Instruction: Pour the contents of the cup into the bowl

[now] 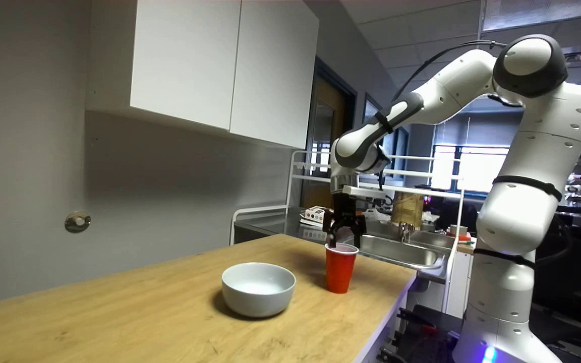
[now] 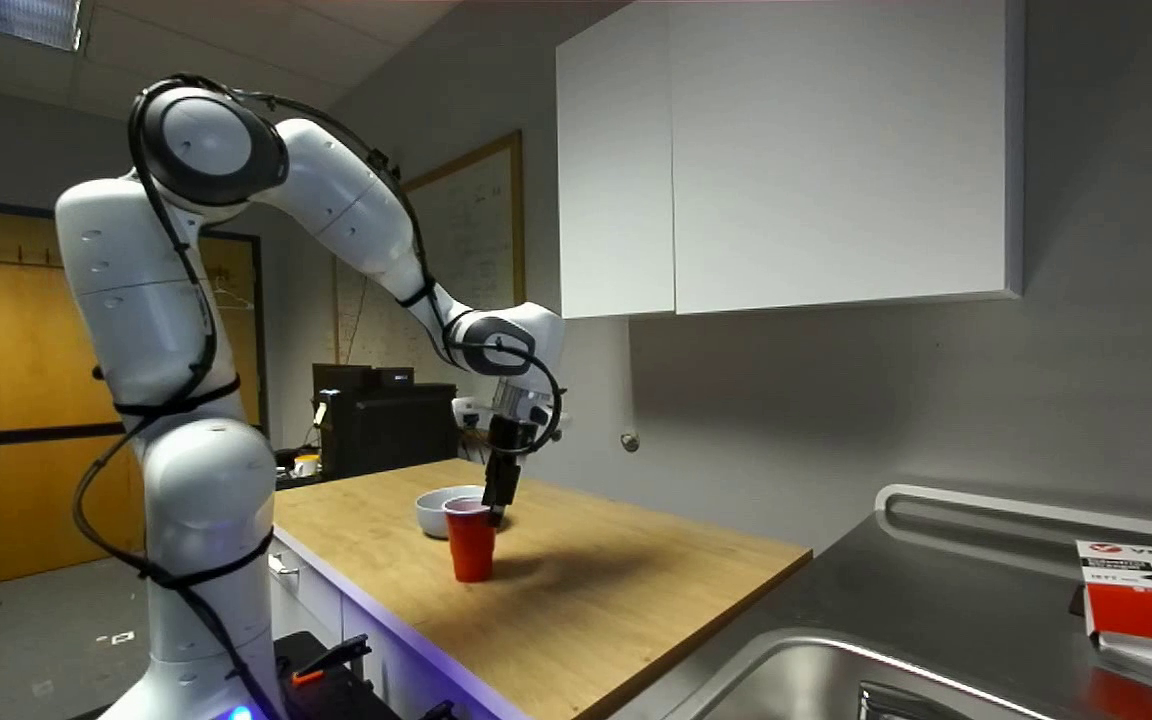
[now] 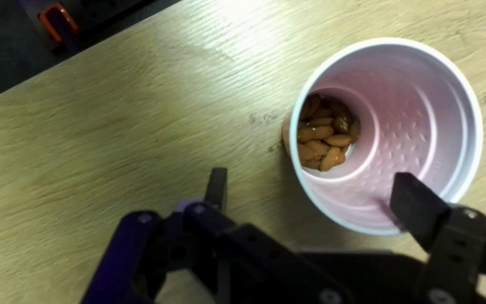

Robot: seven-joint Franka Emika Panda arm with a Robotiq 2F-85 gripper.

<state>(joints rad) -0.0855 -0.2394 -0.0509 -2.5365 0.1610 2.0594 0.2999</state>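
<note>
Grasping the cup (image 1: 341, 270), upright near three o'clock from the bowl (image 1: 258, 303) in an exterior view, seems the step in hand: the gripper (image 1: 344, 243) stands spread, one fingertip (image 3: 418, 211) over the rim's five o'clock in the wrist view, so pinching that wall should come next.

Wall (image 1: 28, 151): was grey
Cupboard (image 1: 210, 65): hung white on the wall
Bench (image 1: 144, 302): had a wood-grained top
Window (image 1: 482, 167): shone very bright
Floor (image 2: 56, 620): looked grey

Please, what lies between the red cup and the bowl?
In an exterior view, only wooden tabletop shows between the red cup and the bowl.
</note>
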